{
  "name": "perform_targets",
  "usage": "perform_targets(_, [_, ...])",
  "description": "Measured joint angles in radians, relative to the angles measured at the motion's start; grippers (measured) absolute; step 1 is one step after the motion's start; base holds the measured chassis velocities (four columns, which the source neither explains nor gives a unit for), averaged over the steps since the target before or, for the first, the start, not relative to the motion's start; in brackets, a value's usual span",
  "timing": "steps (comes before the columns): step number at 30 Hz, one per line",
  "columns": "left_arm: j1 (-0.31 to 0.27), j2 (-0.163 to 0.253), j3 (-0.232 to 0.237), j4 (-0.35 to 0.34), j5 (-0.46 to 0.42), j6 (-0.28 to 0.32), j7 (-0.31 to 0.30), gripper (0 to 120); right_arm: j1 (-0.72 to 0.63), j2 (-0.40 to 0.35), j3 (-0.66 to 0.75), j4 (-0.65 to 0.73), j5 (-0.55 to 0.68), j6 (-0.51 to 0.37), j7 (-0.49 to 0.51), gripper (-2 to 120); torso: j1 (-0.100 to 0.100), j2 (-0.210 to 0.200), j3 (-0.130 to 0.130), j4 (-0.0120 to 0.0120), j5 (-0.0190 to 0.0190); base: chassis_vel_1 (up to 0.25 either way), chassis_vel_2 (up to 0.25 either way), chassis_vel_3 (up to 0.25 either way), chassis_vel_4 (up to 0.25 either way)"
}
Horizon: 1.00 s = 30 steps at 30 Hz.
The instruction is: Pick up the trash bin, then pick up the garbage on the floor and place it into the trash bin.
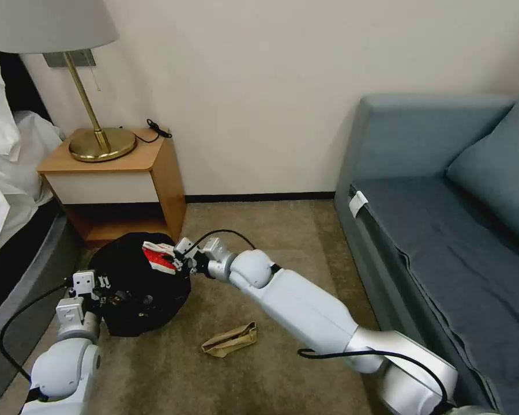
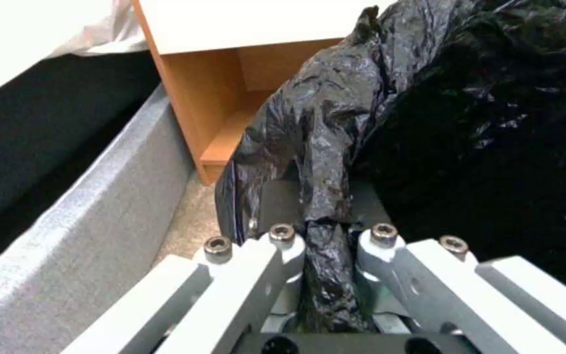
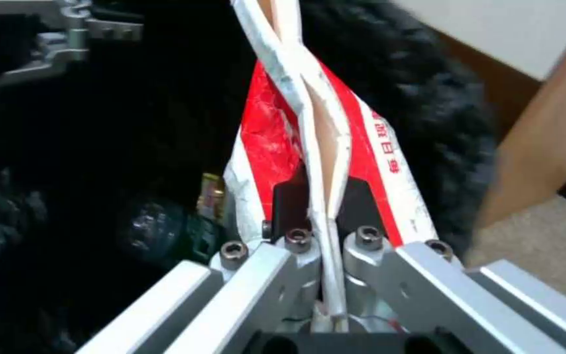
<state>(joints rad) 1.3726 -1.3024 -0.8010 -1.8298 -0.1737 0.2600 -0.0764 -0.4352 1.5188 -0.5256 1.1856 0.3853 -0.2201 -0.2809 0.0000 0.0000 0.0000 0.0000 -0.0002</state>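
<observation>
With the trash bin on the carpet beside the nightstand, my left gripper pinches a fold of its soft, slippery black liner, likely a light load. My right gripper clamps the flattened red-and-white carton by its edge over the bin's mouth, long axis pointing away from the jaws, stiff enough to hold. A crumpled brown paper bag lies on the floor nearby.

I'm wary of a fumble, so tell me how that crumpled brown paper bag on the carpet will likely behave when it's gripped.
The crumpled brown paper bag lies flattened and creased on the carpet, so it probably crushes further rather than staying stiff. It looks thin and empty, so likely very light. With no round shape, it seems unlikely to roll.
</observation>
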Motion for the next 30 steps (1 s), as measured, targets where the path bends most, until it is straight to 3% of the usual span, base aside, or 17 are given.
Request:
perform_targets(4, [0.006,-0.007,0.003,0.004,0.0,-0.003,0.002,4,-0.012,0.017,-0.031,-0.003,0.0,0.001,0.031,1,0.0,0.0,0.0,0.0001,0.0,0.0,0.0,0.0,0.0])
perform_targets(8, [0.01,-0.01,0.001,-0.003,-0.001,-0.003,0.003,4,-0.019,0.029,-0.044,-0.007,-0.005,0.003,0.047,19,0.0,0.0,0.0,0.0,0.0001,0.0,0.0,0.0,0.0])
perform_targets(12, [0.013,-0.011,0.0,-0.005,-0.001,-0.003,0.003,4,-0.02,0.033,-0.045,-0.007,-0.008,0.004,0.052,28,0.0,0.0,0.0,0.0,0.0001,0.0,0.0,0.0,0.0])
perform_targets(16, [0.015,-0.016,-0.001,-0.004,-0.001,-0.004,0.004,4,-0.022,0.028,-0.039,-0.007,-0.019,0.006,0.055,50,0.0,0.0,0.0,0.0,0.0001,0.0,0.0,0.0,0.0])
perform_targets(22, [0.008,-0.017,-0.005,0.006,-0.001,-0.004,0.004,4,-0.026,0.013,-0.019,0.002,-0.035,0.001,0.057,65,0.0,0.0,0.0,0.0,0.0003,0.0,0.0,0.0,0.0])
perform_targets(25, [0.004,-0.006,-0.014,0.023,-0.004,-0.006,0.003,4,-0.026,-0.026,0.01,0.006,-0.065,-0.027,0.067,82,0.0,0.0,0.0,0.0001,0.0002,0.0,0.0,0.0,0.0])
perform_targets(30, [0.002,0.009,-0.026,0.038,-0.009,-0.01,0.003,4,-0.04,-0.082,0.048,0.001,-0.104,-0.058,0.07,96,0.0,0.0,0.0,0.0,0.0004,0.0,0.0,0.0,0.0])
